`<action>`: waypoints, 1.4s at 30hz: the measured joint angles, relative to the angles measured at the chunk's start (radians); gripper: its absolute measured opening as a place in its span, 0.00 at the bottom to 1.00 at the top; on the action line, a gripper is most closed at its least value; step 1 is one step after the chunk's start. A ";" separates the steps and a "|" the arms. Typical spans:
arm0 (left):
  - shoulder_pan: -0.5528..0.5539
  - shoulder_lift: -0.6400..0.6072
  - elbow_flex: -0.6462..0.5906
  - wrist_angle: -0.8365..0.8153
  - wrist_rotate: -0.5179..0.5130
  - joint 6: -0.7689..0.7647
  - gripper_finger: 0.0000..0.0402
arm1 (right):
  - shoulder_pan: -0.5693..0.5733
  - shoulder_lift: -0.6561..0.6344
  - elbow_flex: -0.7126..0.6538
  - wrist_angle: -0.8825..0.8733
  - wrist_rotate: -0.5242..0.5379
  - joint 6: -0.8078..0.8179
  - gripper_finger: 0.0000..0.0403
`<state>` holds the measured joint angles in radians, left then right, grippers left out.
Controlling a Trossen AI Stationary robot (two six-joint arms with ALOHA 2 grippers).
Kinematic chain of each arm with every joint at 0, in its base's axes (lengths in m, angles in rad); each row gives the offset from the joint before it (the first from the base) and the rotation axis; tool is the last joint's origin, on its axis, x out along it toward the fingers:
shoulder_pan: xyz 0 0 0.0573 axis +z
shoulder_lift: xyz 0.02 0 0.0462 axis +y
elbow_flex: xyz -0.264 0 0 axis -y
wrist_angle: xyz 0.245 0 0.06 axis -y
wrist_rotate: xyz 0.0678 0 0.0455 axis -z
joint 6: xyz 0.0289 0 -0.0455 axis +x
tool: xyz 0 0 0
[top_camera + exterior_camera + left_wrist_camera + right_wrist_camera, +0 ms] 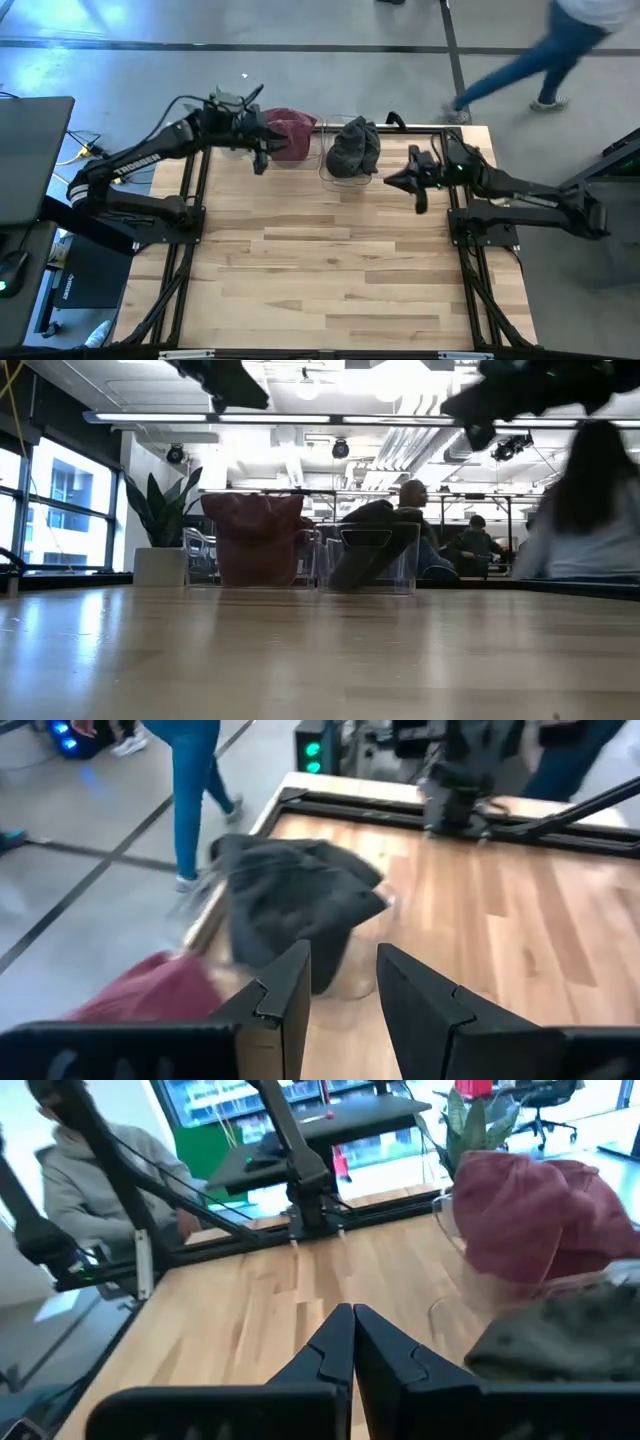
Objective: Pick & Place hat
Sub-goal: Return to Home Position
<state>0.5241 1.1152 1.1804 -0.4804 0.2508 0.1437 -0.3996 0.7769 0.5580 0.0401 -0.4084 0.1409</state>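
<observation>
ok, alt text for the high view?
Overhead view of a wooden table: at its far edge, red caps and a black cap sit side by side in clear bins, red on the left. The left arm reaches to the red caps and the right arm points toward the black cap's bin; a person walks past beyond the table.

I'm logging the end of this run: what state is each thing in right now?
red caps: heaped in the left bin, rising above its rim.
black cap: slumped in the right bin.
left transparent bin: upright, filled.
right transparent bin: upright, holding the black cap.
left gripper: open, empty, above the bins.
right gripper: shut, empty, beside the right bin.
</observation>
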 joint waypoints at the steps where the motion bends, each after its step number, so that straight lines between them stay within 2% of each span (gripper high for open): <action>1: -0.014 0.000 -0.024 0.038 0.000 -0.012 0.28 | 0.005 -0.047 -0.045 0.017 0.001 0.016 0.01; 5: -0.055 -0.009 -0.125 0.180 -0.001 -0.062 0.28 | 0.022 -0.213 -0.188 0.075 0.001 0.052 0.00; 10: -0.114 -0.004 -0.257 0.367 -0.003 -0.135 0.28 | 0.030 -0.360 -0.315 0.136 -0.007 0.080 0.00; 14: -0.154 -0.005 -0.348 0.491 -0.046 -0.179 0.28 | 0.029 -0.428 -0.400 0.226 -0.023 0.110 0.00; 21: -0.166 -0.006 -0.427 0.539 -0.063 -0.228 0.28 | 0.030 -0.481 -0.544 0.413 -0.035 0.206 0.00; 24: -0.165 -0.006 -0.434 0.540 -0.063 -0.231 0.28 | 0.048 -0.493 -0.547 0.341 -0.001 0.221 0.00; 28: -0.165 -0.006 -0.434 0.539 -0.063 -0.234 0.28 | 0.103 -0.493 -0.548 0.332 0.045 0.178 0.00; 33: -0.165 -0.006 -0.434 0.534 -0.063 -0.246 0.28 | 0.232 -0.514 -0.548 0.332 0.185 0.143 0.00; 38: -0.165 -0.006 -0.434 0.530 -0.063 -0.247 0.28 | 0.382 -0.542 -0.548 0.300 0.244 0.073 0.00; 42: -0.165 -0.006 -0.434 0.529 -0.073 -0.255 0.28 | 0.428 -0.608 -0.548 0.234 0.249 0.031 0.00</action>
<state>0.3592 1.1095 0.7464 0.0484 0.1778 -0.1112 0.0284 0.1688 0.0098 0.2746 -0.1598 0.1720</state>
